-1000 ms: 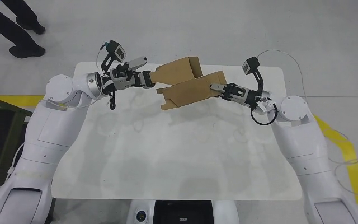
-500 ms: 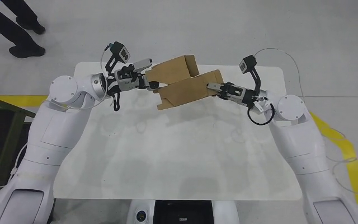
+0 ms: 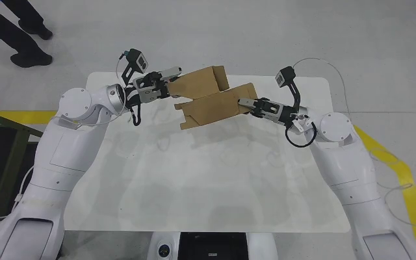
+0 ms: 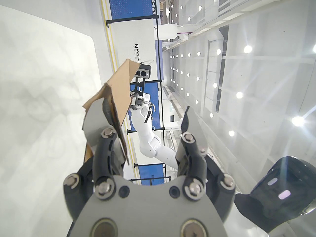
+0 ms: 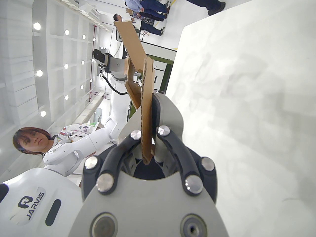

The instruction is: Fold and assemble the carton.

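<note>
Over the far half of the table (image 3: 195, 188) we see one carton (image 3: 211, 97), partly folded and held in the air, its inside hidden from us. The right gripper (image 5: 147, 114) pinches its edge. The left gripper (image 4: 145, 122) stands spread, a flap beside one finger, contact unclear.

The top camera looks down on the counter (image 3: 195, 182). Wrist cameras sit close behind the left tool (image 4: 145, 114) and right tool (image 5: 147, 124), facing each other; all share the carton (image 3: 218, 107).

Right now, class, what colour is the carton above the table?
The carton is plain brown; the top view shows it best.
</note>
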Motion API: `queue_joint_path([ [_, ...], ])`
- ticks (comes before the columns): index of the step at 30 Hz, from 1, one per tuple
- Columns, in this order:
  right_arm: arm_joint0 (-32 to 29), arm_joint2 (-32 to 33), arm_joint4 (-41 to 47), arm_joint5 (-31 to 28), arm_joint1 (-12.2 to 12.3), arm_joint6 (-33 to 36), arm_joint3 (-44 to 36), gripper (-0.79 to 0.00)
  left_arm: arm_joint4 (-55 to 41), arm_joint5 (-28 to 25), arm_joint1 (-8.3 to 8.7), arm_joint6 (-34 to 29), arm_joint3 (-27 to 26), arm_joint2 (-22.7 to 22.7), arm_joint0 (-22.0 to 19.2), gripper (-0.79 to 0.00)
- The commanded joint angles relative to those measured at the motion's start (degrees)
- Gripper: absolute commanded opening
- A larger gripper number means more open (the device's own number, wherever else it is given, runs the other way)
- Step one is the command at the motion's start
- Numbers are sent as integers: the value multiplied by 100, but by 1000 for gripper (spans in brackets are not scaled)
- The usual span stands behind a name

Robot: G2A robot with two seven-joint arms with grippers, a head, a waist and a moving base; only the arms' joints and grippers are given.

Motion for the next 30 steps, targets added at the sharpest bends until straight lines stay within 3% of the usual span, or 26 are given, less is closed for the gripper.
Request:
queue_joint_path([
  [1,20,-15,-5,-16,-5,-9,21,-785,42,27,-6,-6,8,1,4,-406],
  [5,49,-39,-7,-47,-13,-18,60,-785,162,44,-18,25,44,10,21,-409],
  [12,88,-54,-20,-72,-20,-54,86,-785,285,54,-38,-40,69,13,26,-486],
  [16,96,-61,-27,-79,-23,-69,84,-785,331,69,-47,-95,77,11,48,-671],
  [21,87,-66,-45,-66,-24,-81,73,-785,376,86,-51,-165,70,-14,85,-662],
  [24,79,-69,-49,-61,-24,-89,60,-785,398,98,-52,-182,76,-43,102,-785],
  [25,76,-74,-47,-56,-25,-90,54,-785,397,101,-53,-186,74,-53,106,-785],
  [26,71,-81,-41,-46,-27,-91,51,-548,387,108,-54,-191,74,-66,109,-785],
  [27,61,-85,-39,-19,-27,-93,63,0,391,117,-54,-193,75,-80,110,-785],
  [30,26,-34,-53,18,-10,-62,149,0,394,83,-53,-206,41,-144,96,-785],
])
